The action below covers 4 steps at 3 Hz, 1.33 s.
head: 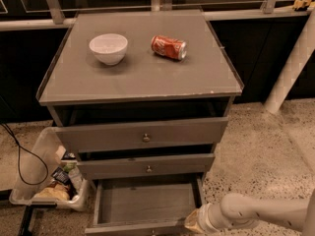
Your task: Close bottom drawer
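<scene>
In the camera view, we are looking down on a grey cabinet (138,77) whose bottom drawer (147,203) is standing pulled well out at six o'clock. The gripper (193,221) is sitting at five o'clock, at the drawer's right front corner and seemingly touching it. Whether it is clenched or released, we cannot tell. A bowl (108,48) and a can (169,47) are lying on top, toward twelve o'clock. We are judging the push as only beginning. The next move is calling for a square shove toward twelve o'clock until the front panel sits flush.
</scene>
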Available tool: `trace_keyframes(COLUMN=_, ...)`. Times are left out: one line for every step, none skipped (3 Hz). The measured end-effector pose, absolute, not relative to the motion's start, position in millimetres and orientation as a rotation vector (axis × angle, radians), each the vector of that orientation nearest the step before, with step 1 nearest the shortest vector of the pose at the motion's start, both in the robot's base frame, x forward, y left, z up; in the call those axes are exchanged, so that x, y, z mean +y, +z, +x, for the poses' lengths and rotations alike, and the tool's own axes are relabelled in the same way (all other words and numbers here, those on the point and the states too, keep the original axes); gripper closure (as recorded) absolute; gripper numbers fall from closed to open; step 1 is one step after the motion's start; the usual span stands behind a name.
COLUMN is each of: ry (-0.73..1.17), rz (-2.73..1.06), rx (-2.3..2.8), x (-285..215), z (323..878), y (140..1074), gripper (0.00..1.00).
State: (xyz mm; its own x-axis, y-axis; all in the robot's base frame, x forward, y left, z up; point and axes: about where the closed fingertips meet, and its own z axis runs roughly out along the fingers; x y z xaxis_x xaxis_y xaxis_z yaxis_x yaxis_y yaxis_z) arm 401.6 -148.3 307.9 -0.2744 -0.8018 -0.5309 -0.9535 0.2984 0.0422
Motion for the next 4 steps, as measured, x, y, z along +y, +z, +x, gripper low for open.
trace_keyframes(ry=0.496, rz=-1.535, rx=2.152, x=-150, z=402, y=268, gripper=1.0)
trace_keyframes(ry=0.491, rz=-1.525, rx=2.154, x=-150, z=402, y=235, gripper=1.0)
trace_keyframes(ry=0.463, rz=-1.538, rx=2.183, x=-150, z=400, y=205, gripper=1.0)
trace_keyframes(ry=0.439, rz=-1.544, rx=2.212, x=-149, z=402, y=181, gripper=1.0)
